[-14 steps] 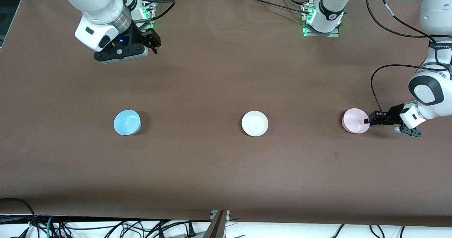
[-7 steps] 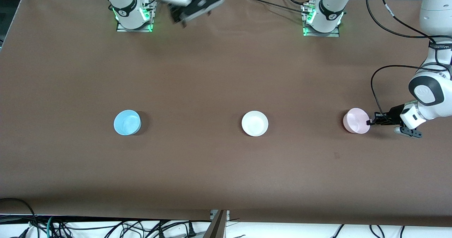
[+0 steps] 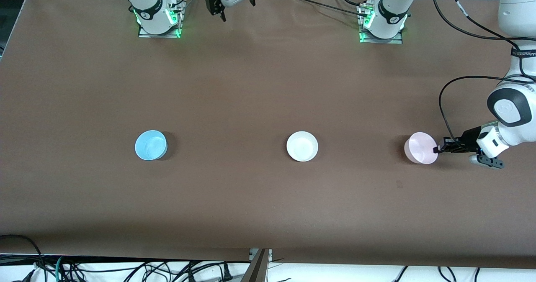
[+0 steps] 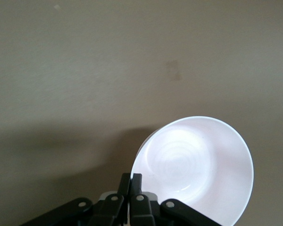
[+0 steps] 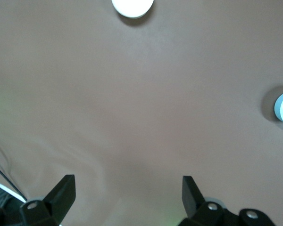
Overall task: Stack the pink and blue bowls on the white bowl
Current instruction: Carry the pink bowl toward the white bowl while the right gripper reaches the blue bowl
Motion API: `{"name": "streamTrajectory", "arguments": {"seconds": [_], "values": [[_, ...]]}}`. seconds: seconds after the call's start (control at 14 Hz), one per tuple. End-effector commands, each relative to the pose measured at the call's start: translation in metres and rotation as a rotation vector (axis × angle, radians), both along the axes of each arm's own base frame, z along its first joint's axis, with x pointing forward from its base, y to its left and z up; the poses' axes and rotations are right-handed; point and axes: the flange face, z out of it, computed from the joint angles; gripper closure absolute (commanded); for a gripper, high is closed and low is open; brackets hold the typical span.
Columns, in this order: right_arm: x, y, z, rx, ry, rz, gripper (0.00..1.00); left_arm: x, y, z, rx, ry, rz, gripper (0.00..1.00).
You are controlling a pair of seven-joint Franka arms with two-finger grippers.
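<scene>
Front view: my left gripper (image 3: 438, 149) has its jaws clamped on the 3 o'clock rim of the pink bowl (image 3: 420, 148), which sits tilted at the left arm's end of the worktop (image 3: 268, 198); the white bowl (image 3: 302, 146) is mid-row and the blue bowl (image 3: 150, 145) lies toward the right arm's end. The left wrist view alone shows the fingers (image 4: 130, 190) pinching the rim. The right wrist view shows my right gripper (image 5: 129, 195) with jaws wide, moving high by its base.

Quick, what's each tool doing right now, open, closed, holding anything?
Left tool: closed on the rim of the pink bowl, toward the left arm's end of the table.
Right tool: open, holding nothing, up by the robots' bases, on the move.
</scene>
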Motion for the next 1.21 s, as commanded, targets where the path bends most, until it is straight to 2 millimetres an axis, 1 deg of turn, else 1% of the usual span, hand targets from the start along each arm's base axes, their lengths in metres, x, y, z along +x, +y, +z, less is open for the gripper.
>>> {"name": "streamTrajectory", "arguments": {"seconds": [0.0, 0.07, 0.21, 0.29, 0.43, 0.57, 0.71, 0.79, 0.86, 0.93, 1.0, 1.14], "values": [[0.046, -0.02, -0.008, 0.031, 0.003, -0.066, 0.0, 0.008, -0.033, 0.02, -0.03, 0.004, 0.018, 1.0], [0.068, -0.041, -0.01, 0.033, -0.001, -0.118, 0.0, 0.01, -0.045, 0.021, -0.035, 0.014, 0.026, 1.0], [0.122, -0.092, -0.02, 0.038, -0.004, -0.243, 0.0, 0.015, -0.074, 0.024, -0.05, 0.029, 0.034, 1.0], [0.148, -0.118, -0.032, 0.036, 0.002, -0.303, 0.0, 0.017, -0.083, 0.026, -0.051, 0.037, 0.051, 1.0], [0.198, -0.161, -0.067, 0.037, 0.01, -0.397, 0.0, 0.021, -0.103, 0.029, -0.061, 0.051, 0.073, 1.0], [0.235, -0.189, -0.096, 0.056, -0.026, -0.455, 0.0, 0.024, -0.122, 0.031, -0.061, 0.067, 0.08, 1.0], [0.272, -0.23, -0.132, 0.071, -0.041, -0.542, 0.0, 0.028, -0.149, 0.036, -0.017, 0.077, 0.077, 1.0], [0.286, -0.252, -0.15, 0.07, -0.037, -0.583, 0.0, 0.031, -0.156, 0.04, -0.002, 0.075, 0.098, 1.0], [0.296, -0.268, -0.164, 0.071, -0.034, -0.609, 0.0, 0.032, -0.169, 0.042, 0.002, 0.082, 0.107, 1.0], [0.302, -0.28, -0.174, 0.071, -0.031, -0.63, 0.0, 0.033, -0.187, 0.044, -0.004, 0.084, 0.116, 1.0], [0.305, -0.287, -0.177, 0.069, -0.029, -0.639, 0.0, 0.034, -0.202, 0.044, -0.003, 0.085, 0.142, 1.0], [0.305, -0.29, -0.185, 0.062, -0.017, -0.645, 0.0, 0.033, -0.226, 0.044, -0.007, 0.095, 0.17, 1.0]]}}
